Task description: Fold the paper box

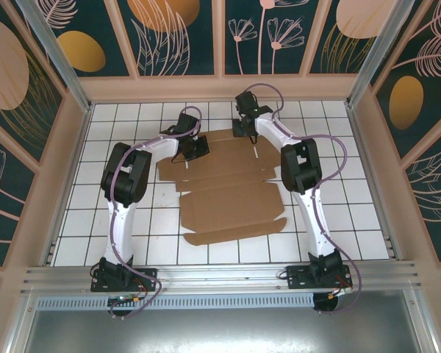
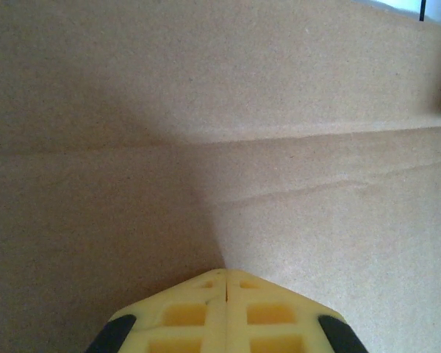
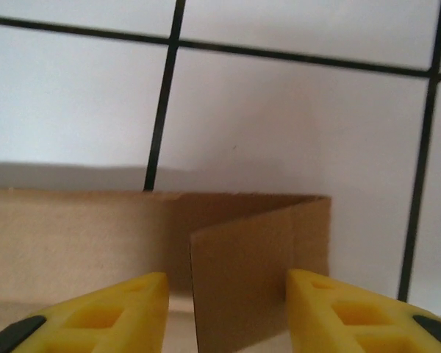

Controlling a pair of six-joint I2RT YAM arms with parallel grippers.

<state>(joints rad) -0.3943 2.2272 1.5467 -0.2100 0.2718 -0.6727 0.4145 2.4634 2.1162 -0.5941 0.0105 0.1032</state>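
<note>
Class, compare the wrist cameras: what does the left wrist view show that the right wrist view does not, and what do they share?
Left wrist: the left gripper shut, its fingertips together over a flat panel crossed by a crease. Right wrist: the right gripper open, an upright flap between its fingers, the white tiled table behind. Both: the brown paper box and yellow fingers.
</note>
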